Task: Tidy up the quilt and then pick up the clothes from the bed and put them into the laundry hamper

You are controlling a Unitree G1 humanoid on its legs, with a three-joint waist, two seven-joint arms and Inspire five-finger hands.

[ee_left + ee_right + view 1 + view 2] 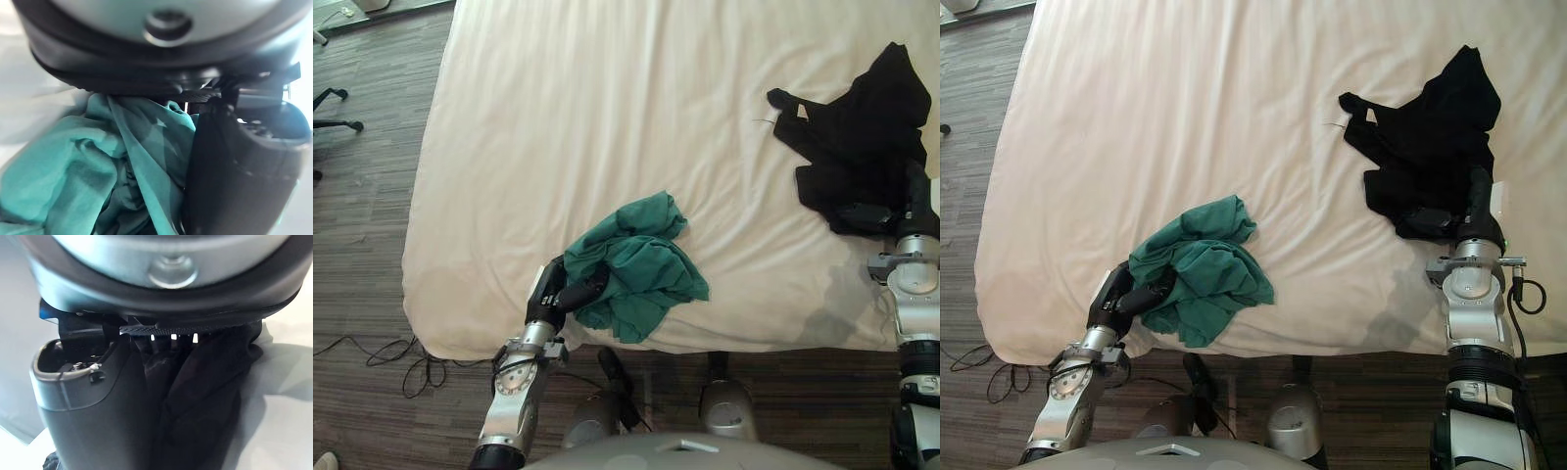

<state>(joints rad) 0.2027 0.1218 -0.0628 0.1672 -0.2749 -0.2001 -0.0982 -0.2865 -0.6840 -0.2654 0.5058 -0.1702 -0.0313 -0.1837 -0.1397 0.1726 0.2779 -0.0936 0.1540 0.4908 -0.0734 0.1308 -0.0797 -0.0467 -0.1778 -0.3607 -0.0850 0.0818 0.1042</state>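
Observation:
A white quilt (pixel 607 117) lies spread flat over the bed. A crumpled green garment (pixel 641 259) sits near the bed's front edge. My left hand (pixel 553 294) is shut on its near side, with the green cloth (pixel 73 171) bunched between palm and thumb (pixel 239 171). A black garment (pixel 1430 137) lies spread at the right of the bed. My right hand (pixel 1477 201) rests on its near edge, with the black cloth (pixel 205 396) gathered between its thumb (pixel 93 401) and fingers.
The bed's front edge (pixel 724 345) runs just before me, with dark wood floor (pixel 362 215) to the left. The legs of a black office chair (pixel 333 108) stand on the floor at the far left.

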